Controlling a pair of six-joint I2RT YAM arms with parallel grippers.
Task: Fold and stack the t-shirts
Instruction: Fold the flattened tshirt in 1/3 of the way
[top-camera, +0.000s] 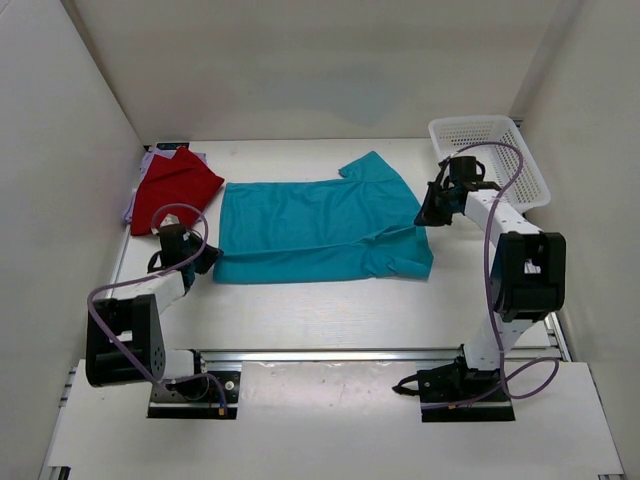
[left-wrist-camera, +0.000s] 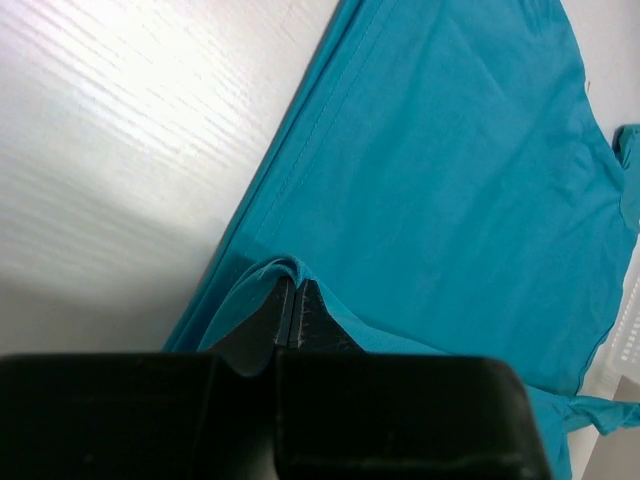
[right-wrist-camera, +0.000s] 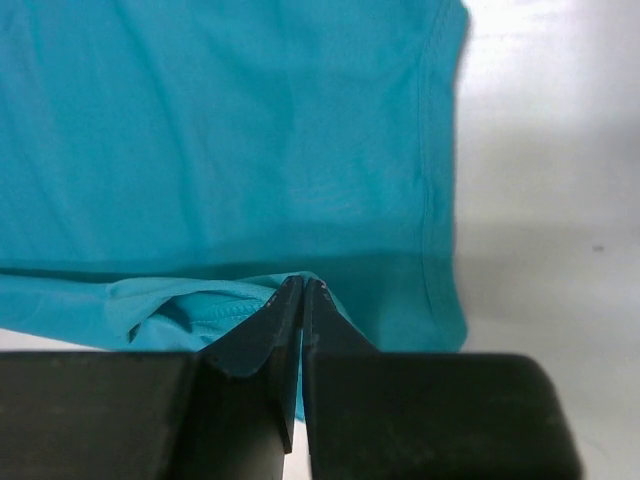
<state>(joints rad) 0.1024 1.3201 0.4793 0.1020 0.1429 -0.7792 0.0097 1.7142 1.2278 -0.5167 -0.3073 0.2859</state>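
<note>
A teal t-shirt (top-camera: 320, 225) lies spread across the middle of the table, one sleeve pointing to the back right. My left gripper (top-camera: 210, 258) is at its near left corner, shut on a pinched ridge of the teal cloth (left-wrist-camera: 450, 180) that rises over the left gripper (left-wrist-camera: 293, 285). My right gripper (top-camera: 425, 215) is at the shirt's right edge; in the right wrist view the right gripper (right-wrist-camera: 303, 283) is shut on a bunched fold of the teal shirt (right-wrist-camera: 220, 130). A folded red t-shirt (top-camera: 175, 185) lies at the back left on top of a lavender t-shirt (top-camera: 148, 162).
A white lattice basket (top-camera: 490, 150) stands at the back right, just behind the right arm. White walls close in the table on the left, back and right. A metal rail (top-camera: 330, 354) runs along the near edge.
</note>
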